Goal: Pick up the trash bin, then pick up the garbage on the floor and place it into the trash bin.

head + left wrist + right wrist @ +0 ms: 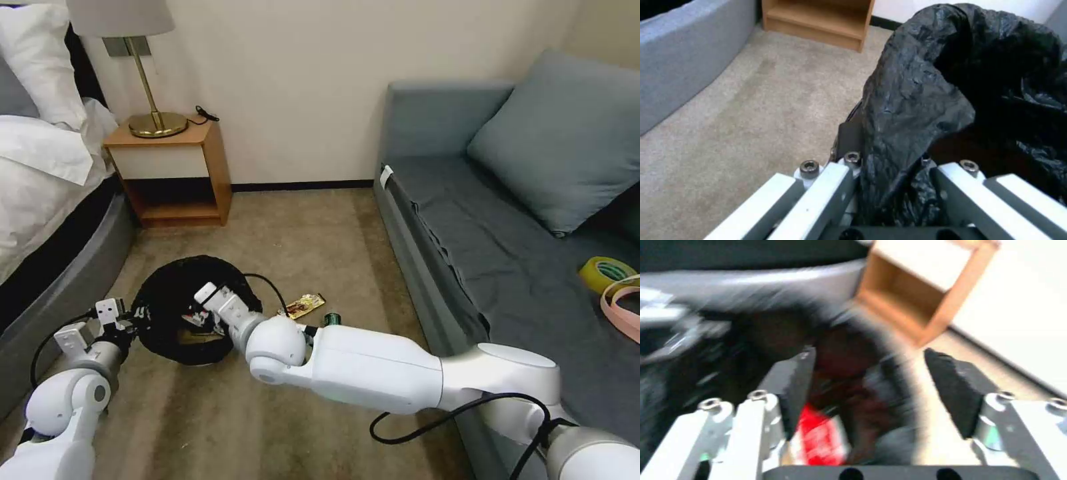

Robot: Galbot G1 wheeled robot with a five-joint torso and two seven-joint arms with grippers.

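Observation:
The trash bin [175,288], lined with a glossy black bag, is held tilted just above the carpet. My left gripper [135,319] is shut on its rim, with the bag [916,100] bunched between the fingers [829,181]. My right gripper [197,319] reaches over the bin's mouth, and in the right wrist view the right gripper [869,356] stands open. A red-and-white packet [820,436] shows beside one finger, over the bin's dark inside. On the floor past the bin lie a gold-brown wrapper [301,306] and a small bottle with a green label [332,319].
A wooden nightstand [177,173] with a brass lamp [150,80] stands against the far wall. The bed [47,200] borders the left side. The grey sofa [507,253] on the right carries a yellow tape roll [605,272]. Open carpet lies between them.

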